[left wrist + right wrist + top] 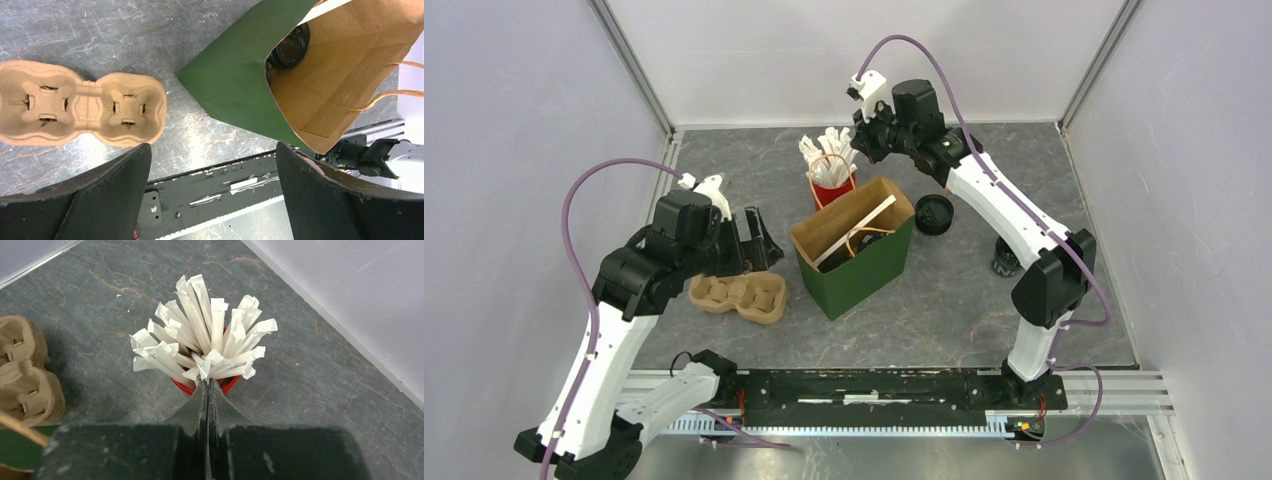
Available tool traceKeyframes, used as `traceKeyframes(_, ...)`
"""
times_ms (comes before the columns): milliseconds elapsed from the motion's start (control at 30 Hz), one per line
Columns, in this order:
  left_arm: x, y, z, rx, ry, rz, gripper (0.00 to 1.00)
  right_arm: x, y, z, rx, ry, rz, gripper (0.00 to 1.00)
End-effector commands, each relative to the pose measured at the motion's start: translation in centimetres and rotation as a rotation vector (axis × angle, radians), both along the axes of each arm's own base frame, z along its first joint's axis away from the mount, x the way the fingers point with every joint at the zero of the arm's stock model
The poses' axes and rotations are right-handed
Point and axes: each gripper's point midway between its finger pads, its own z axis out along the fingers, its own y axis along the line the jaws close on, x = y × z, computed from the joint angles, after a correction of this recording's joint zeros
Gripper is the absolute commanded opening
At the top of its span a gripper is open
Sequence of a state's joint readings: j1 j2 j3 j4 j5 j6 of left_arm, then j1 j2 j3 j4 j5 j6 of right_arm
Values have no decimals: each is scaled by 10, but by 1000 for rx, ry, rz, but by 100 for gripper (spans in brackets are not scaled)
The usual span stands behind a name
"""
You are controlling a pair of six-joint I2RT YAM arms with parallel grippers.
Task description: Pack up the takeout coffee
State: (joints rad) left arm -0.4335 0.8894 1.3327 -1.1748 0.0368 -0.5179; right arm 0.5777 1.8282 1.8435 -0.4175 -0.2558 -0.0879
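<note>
Right gripper [207, 384] pressed closed at creased white paper sticks [210, 340] in red cup [231, 385]; left gripper [212, 150] spread wide. Short black paper cup [1006, 262] and flat round lid [934, 213] sit well behind right gripper.

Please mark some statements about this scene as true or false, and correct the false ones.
1. The green bag stands open on the table. True.
2. The black lid lies in the cardboard tray. False: it lies flat on the table, right of the bag, and the tray's hollows hold nothing.
3. The left tool is open, with nothing between its fingers. True.
4. The right tool is wide open over the black cup. False: it is shut, at the rim of the red cup full of white sticks. The black cup stands apart, by the right arm.
</note>
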Motion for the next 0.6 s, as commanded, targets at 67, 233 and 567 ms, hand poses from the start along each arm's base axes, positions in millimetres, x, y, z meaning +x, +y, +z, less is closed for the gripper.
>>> traceKeyframes(67, 5, -4, 6, -12, -44, -26, 100, -24, -12, 42, 46, -100, 25, 0)
traceKeyframes(233, 20, -5, 13, 4, -87, -16, 100, -26, -1, 25, 64, -114, 91, 0)
traceKeyframes(567, 111, -17, 80, -13, -280, 81, 99, -26, 3, 28, 58, -115, 118, 0)
